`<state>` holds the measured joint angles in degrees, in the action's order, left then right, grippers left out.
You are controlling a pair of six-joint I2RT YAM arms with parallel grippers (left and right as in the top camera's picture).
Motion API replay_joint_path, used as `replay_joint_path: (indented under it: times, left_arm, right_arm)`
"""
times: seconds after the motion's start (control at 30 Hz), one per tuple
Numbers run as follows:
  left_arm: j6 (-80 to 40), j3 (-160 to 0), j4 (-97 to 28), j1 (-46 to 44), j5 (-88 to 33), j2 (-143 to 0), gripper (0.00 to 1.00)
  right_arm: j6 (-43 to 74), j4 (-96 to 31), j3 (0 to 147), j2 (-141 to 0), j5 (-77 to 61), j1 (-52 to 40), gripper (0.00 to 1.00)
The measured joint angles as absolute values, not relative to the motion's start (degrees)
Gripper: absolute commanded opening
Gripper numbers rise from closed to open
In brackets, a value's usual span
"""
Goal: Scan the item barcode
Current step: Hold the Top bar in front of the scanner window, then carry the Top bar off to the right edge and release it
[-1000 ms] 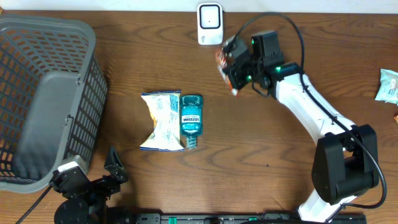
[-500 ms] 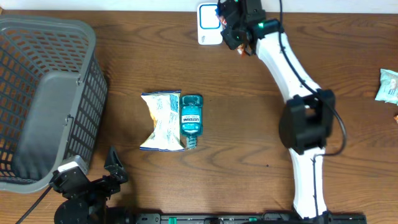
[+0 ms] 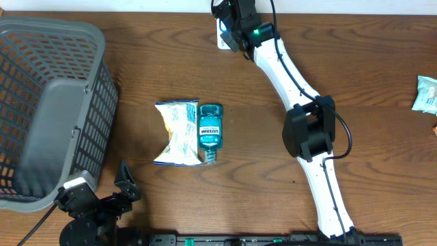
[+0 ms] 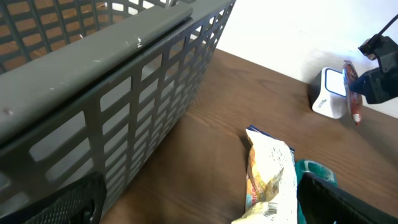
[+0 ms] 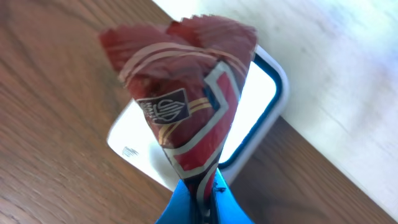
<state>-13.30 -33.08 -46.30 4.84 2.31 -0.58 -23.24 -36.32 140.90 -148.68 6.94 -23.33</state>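
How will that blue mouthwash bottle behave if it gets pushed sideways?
The bottle lies flat, label up, and looks flat-sided, so it will probably slide, not roll. It seems full, so likely heavy for its size. Pushed into the bag touching it, both would likely move.

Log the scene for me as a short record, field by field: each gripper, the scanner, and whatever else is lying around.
Right gripper: shut on the red crinkled snack packet
Scanner: white box-shaped barcode scanner at the far edge, right behind the packet
Left gripper: open, holding nothing, near the front edge
Left side: grey plastic mesh basket
Middle: white-and-yellow crisp bag lying against a teal mouthwash bottle
Right edge: pale green packet, partly out of view
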Motion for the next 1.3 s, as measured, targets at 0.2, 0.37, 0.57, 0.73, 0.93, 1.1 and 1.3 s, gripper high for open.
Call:
replay_joint_path:
  times: [0.2, 0.37, 0.57, 0.73, 0.93, 1.1, 1.3]
  left_arm:
    - [-13.32, -33.08, -46.28, 4.84, 2.31, -0.58, 0.98]
    - [-13.3, -33.08, -46.28, 4.84, 2.33, -0.58, 0.98]
    - [-13.32, -33.08, -46.28, 4.84, 2.33, -0.58, 0.98]
    - [-13.3, -33.08, -46.3, 4.84, 2.33, -0.58, 0.98]
    - [-13.3, -33.08, -46.28, 4.84, 2.33, -0.58, 0.98]
    - [-13.32, -33.08, -46.3, 4.84, 2.33, -0.58, 0.98]
    - [-13.32, -33.08, -46.3, 4.84, 2.33, -0.58, 0.98]
  right_arm:
    - [-20.62, -56.38, 147.76, -148.66, 13.91, -22.76, 0.01]
    - [-12.73, -75.66, 154.91, -148.62, 18.68, -19.62, 0.01]
    - [-5.96, -89.21, 154.82, -148.55, 28.73, -8.75, 0.01]
    - [-3.9, -85.3, 150.95, -148.55, 32.88, 1.89, 0.01]
    - [-5.69, -72.44, 141.82, -148.57, 34.33, 16.08, 0.01]
    - [-7.14, -68.84, 137.91, -148.57, 34.37, 23.05, 0.78]
    - [-5.41, -68.99, 138.19, -147.61, 23.57, 23.35, 0.99]
